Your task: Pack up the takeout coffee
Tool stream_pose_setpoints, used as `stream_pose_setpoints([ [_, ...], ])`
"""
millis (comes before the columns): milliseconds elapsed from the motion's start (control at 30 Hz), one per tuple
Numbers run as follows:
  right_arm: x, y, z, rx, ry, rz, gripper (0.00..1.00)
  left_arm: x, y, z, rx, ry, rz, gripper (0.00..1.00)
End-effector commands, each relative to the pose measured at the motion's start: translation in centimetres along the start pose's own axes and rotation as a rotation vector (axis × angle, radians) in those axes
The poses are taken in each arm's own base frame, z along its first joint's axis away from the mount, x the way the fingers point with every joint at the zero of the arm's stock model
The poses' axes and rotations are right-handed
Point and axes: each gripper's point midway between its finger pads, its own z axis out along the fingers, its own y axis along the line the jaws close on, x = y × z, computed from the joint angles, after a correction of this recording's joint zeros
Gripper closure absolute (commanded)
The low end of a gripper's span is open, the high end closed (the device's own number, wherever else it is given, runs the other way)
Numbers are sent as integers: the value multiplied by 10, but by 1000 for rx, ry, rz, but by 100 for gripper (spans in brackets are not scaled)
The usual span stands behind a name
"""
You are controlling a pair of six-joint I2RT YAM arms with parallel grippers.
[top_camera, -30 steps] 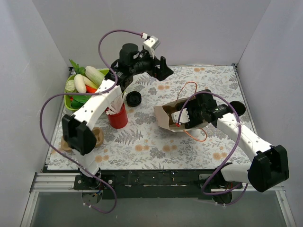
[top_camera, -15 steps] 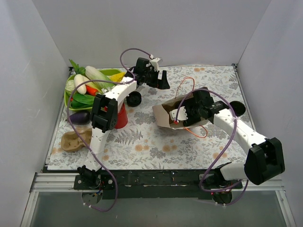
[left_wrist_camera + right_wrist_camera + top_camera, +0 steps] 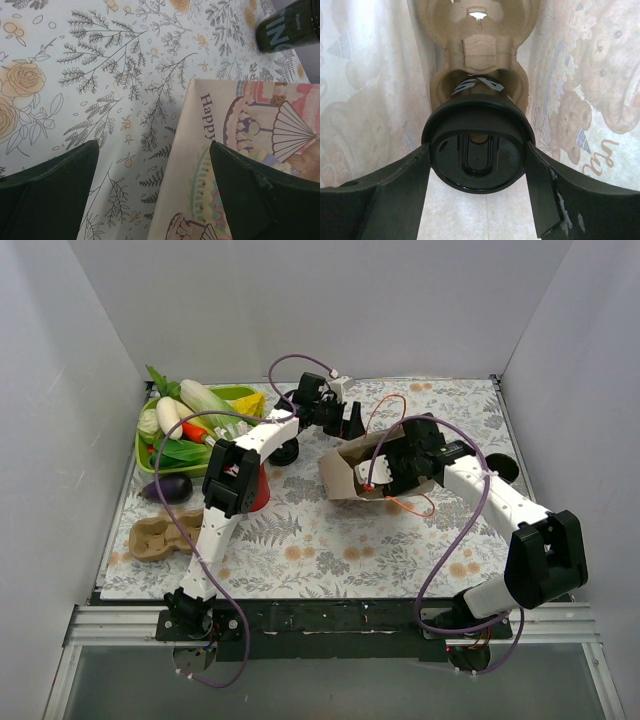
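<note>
Takeout coffee (image 3: 477, 125) gripped in right hand (image 3: 477, 159), inside bag (image 3: 370, 75); left hand (image 3: 152, 145) wide open

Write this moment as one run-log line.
right end effector: grips coffee inside bag | left end effector: open, at bag edge

The paper bag (image 3: 225, 115) reads "Happy"; the takeout coffee (image 3: 477, 150) shows white letters "AS".

l wrist view: dark cup (image 3: 290, 25) cut off at top-right corner, paper bag (image 3: 250, 150) by right/btm edges.
</note>
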Motion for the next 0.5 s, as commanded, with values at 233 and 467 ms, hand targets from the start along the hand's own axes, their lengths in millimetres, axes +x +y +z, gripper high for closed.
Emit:
stream_pose_setpoints([
  [233,-4,-25,11,39,-66,-45,99,23,-11,5,87,60,-29,7],
  [467,-4,-24,27,24,-93,-52,99,35,-8,10,95,80,-55,7],
])
